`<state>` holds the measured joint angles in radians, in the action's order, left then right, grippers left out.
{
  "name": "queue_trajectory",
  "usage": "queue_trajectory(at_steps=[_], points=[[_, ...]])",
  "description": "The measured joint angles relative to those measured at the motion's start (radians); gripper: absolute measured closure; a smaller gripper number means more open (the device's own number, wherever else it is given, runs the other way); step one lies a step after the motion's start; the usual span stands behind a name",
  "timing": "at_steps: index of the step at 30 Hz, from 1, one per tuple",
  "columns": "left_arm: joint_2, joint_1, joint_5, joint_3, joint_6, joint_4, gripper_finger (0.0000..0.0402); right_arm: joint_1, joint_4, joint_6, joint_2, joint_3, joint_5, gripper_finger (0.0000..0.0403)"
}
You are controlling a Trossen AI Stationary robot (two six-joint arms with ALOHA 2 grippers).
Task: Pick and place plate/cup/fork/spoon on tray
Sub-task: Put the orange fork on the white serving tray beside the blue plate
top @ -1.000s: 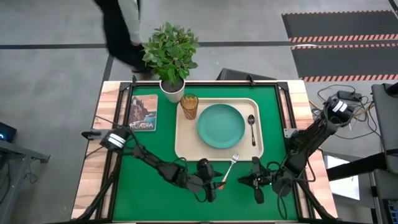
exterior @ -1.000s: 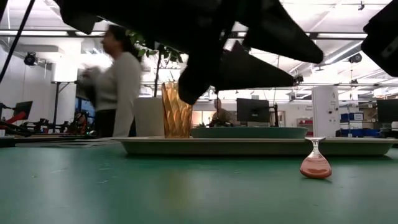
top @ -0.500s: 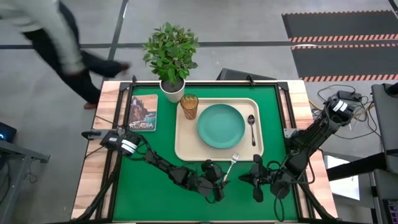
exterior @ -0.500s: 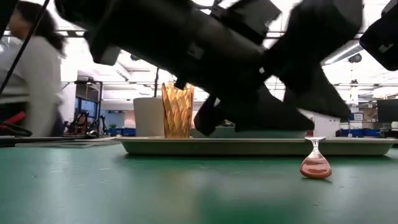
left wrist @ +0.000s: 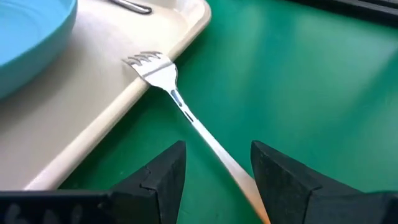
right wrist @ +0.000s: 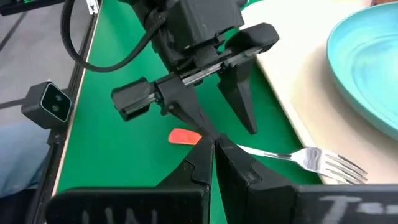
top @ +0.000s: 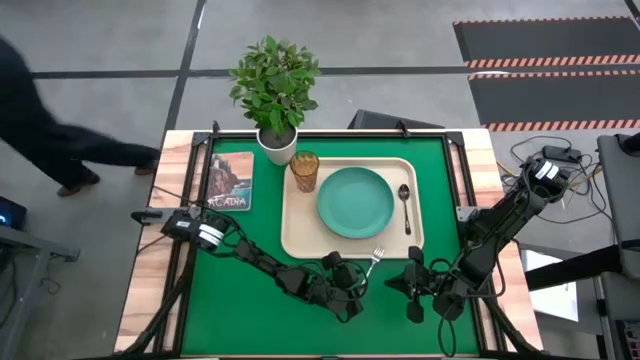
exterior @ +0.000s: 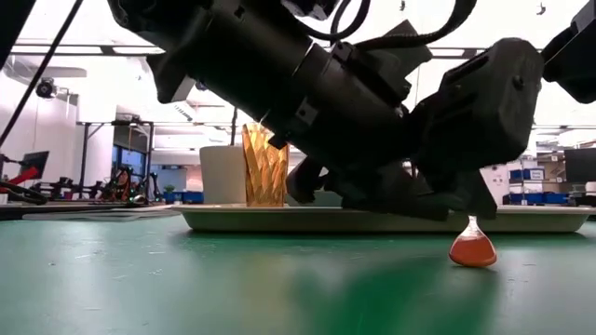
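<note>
The cream tray (top: 300,235) holds the teal plate (top: 355,201), the amber cup (top: 305,170) and the silver spoon (top: 405,205). The fork (top: 370,268) lies with its tines on the tray's near rim (left wrist: 149,65) and its orange-red handle end (right wrist: 185,137) on the green mat. My left gripper (top: 357,287) is open and low over the fork; its fingers (left wrist: 165,177) stand on either side of the fork's shaft, not touching it as far as shows. My right gripper (top: 412,290) is shut and empty, well above the mat just right of the fork.
A white plant pot (top: 277,142) and a book (top: 231,180) stand at the table's far left, beside the tray. A person (top: 40,130) walks on the floor beyond the table's left side. Bare green mat (top: 230,300) lies near the left front.
My left gripper has gone slightly toward the tray and down, coming over the fork's handle with its open fingers on either side of the shaft. The fork has stayed in place. The person behind the table has walked off to the left.
</note>
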<state>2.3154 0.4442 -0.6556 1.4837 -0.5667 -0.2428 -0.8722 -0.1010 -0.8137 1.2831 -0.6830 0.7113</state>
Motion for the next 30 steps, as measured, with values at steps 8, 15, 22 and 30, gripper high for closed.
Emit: queue_trajectory(at_steps=[8, 15, 22, 30], points=[[0.004, 0.001, 0.007, 0.002, -0.084, 0.095, 0.0238, 0.0, -0.016, 0.004, 0.0, 0.0, 0.022, 0.0394], [-0.002, 0.004, 0.022, 0.004, -0.127, 0.174, 0.0262, 0.0, -0.022, 0.006, 0.0, 0.0, 0.022, 0.0394], [-0.003, 0.005, 0.031, 0.002, -0.138, 0.182, 0.0371, 0.0, -0.022, 0.007, 0.0, 0.0, 0.023, 0.0394], [-0.039, 0.004, 0.011, -0.003, -0.12, 0.191, 0.0398, 0.0, -0.023, 0.014, 0.001, 0.0, 0.025, 0.0394]])
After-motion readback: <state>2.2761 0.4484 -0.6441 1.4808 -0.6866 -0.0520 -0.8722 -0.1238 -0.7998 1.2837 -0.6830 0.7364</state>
